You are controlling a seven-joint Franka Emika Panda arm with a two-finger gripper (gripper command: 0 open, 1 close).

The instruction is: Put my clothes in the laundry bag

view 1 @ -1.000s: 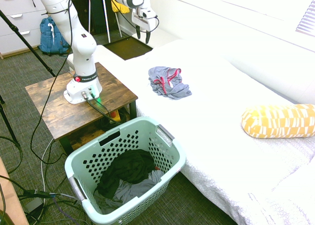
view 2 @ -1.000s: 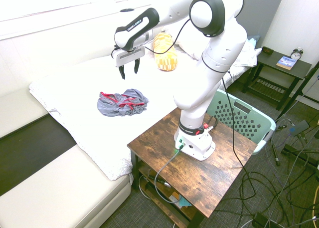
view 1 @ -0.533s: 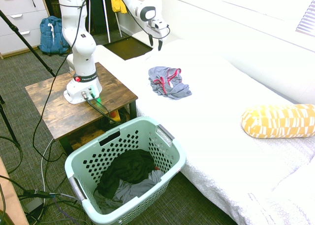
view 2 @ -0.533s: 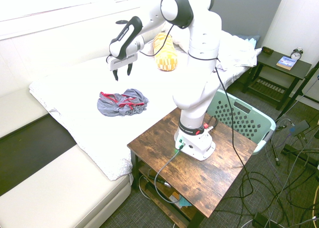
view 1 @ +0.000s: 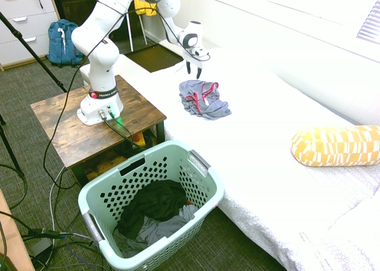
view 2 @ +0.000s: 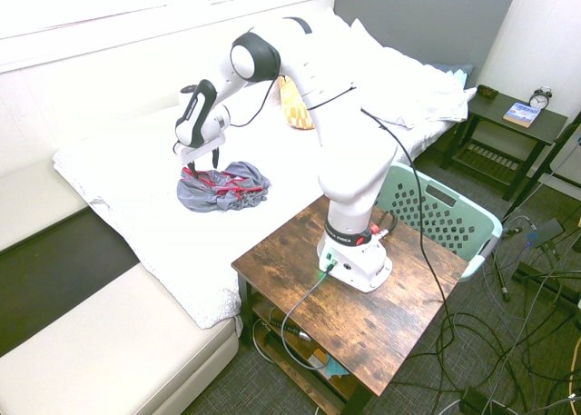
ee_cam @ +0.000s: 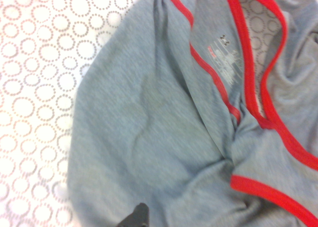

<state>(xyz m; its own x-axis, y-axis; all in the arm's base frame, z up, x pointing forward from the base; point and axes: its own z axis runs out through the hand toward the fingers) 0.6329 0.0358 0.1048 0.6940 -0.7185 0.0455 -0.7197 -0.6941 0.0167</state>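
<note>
The clothes [view 1: 203,99], a crumpled blue-grey garment with red trim, lie on the white bed [view 1: 267,164] near its edge. They also appear in the second exterior view [view 2: 222,186]. My gripper [view 1: 193,73] hangs just above the garment's far end, pointing down, open and empty [view 2: 201,165]. The wrist view is filled by the garment [ee_cam: 164,127] lying on the dotted bedspread [ee_cam: 35,88]. The laundry bag [view 1: 202,164], a mint-green perforated basket, stands on the floor beside the bed and the wooden table, and shows behind the arm's base [view 2: 445,211].
Black and grey clothing [view 1: 154,206] lies inside the basket. A yellow patterned bolster [view 1: 335,145] rests further along the bed. The wooden table [view 1: 65,134] bears the arm. A blue backpack [view 1: 59,42] sits by the drawers. A nightstand [view 2: 508,115] holds a book and a clock.
The arm has reached out and down over the bed, bringing the gripper from high above to just over the garment. The jaws stayed open. The clothes have not moved.
</note>
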